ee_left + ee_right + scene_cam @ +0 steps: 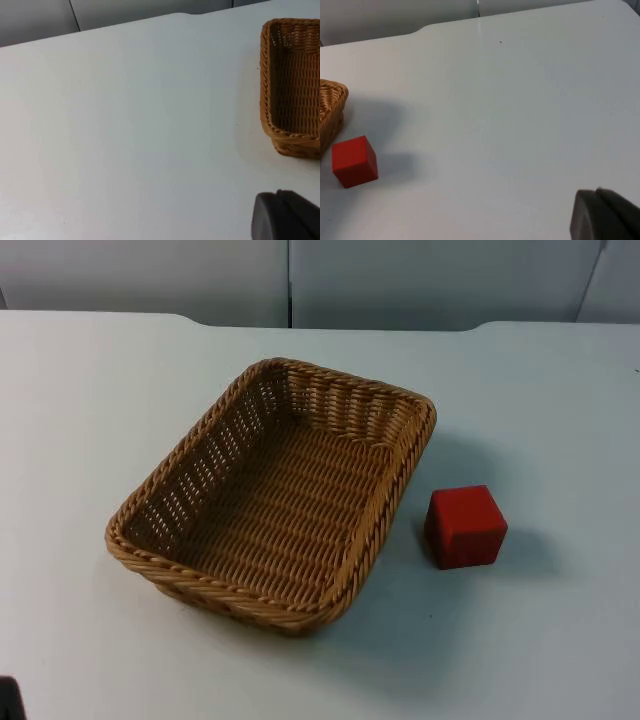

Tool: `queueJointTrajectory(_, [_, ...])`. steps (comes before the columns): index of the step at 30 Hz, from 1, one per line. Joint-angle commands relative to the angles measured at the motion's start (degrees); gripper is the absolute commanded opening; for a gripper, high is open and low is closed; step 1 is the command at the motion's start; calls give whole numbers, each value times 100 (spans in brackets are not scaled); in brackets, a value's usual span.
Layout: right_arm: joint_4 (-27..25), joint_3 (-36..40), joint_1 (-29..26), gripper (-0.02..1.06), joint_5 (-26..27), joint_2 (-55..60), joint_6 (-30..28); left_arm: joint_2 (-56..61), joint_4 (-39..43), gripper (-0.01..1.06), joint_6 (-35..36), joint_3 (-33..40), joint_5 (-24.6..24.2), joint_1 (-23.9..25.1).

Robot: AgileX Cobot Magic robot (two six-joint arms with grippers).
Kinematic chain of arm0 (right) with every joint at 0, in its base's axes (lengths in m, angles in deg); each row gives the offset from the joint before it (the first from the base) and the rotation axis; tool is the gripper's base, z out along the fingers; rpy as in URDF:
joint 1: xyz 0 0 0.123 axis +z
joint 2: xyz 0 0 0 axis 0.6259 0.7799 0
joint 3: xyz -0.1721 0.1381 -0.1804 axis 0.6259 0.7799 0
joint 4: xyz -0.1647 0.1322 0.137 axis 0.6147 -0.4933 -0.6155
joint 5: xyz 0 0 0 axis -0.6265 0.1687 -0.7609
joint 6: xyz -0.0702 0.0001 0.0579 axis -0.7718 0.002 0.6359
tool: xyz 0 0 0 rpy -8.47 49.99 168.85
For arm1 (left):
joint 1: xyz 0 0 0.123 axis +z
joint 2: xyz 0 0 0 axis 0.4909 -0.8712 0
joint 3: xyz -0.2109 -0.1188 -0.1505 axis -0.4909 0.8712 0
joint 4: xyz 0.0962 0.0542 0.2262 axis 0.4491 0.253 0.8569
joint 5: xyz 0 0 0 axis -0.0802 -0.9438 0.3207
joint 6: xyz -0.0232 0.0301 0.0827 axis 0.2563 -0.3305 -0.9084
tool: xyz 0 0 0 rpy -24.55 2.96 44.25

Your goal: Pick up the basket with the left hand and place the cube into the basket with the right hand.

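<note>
wicker basket: centre of the top view, resting on white table. red cube: just right of basket, apart. both grippers: state cannot be told.

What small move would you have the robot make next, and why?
Probably bring the left gripper toward the basket's near rim to grasp it: the basket sits empty and ungrasped on the table, and the red cube rests beside it, apart.
</note>
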Motion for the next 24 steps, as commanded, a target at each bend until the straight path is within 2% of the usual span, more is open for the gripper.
queueJointTrajectory(1, [5,30,15,0,39,-10,-35,23,-44,0,48,6,54,-1])
queueJointTrajectory(4, [5,30,15,0,39,-10,-35,-597,-793,0,-15,-139,232,-26])
queueJointTrajectory(6, [5,30,15,0,39,-10,-35,-1593,-1583,0,-557,-293,308,-26])
queueJointTrajectory(7, [5,30,15,0,39,-10,-35,-1593,-1583,0,-557,-293,308,-26])
queueJointTrajectory(12, [5,30,15,0,39,-10,-35,-4601,-3227,0,-2250,-812,485,-26])
queueJointTrajectory(13, [5,30,15,0,39,-10,-35,-4601,-3227,0,-2250,-812,485,-26])
queueJointTrajectory(14, [5,30,15,0,39,-10,-35,-5146,-3437,3,-2575,-899,565,-26])
queueJointTrajectory(17, [5,30,15,0,39,-10,-35,-6560,-4320,22,-3389,-1248,867,-26])
queueJointTrajectory(18, [5,30,15,0,39,-10,-35,-6560,-4320,22,-3389,-1248,867,-26])
queueJointTrajectory(20, [5,30,15,0,39,-10,-35,-7502,-5017,47,-4065,-1552,915,-26])
queueJointTrajectory(22, [5,30,15,0,39,-10,-35,-8167,-5241,64,-4433,-1818,932,-38])
queueJointTrajectory(24, [5,30,15,0,39,-10,-35,-8265,-5253,67,-4490,-1891,948,-38])
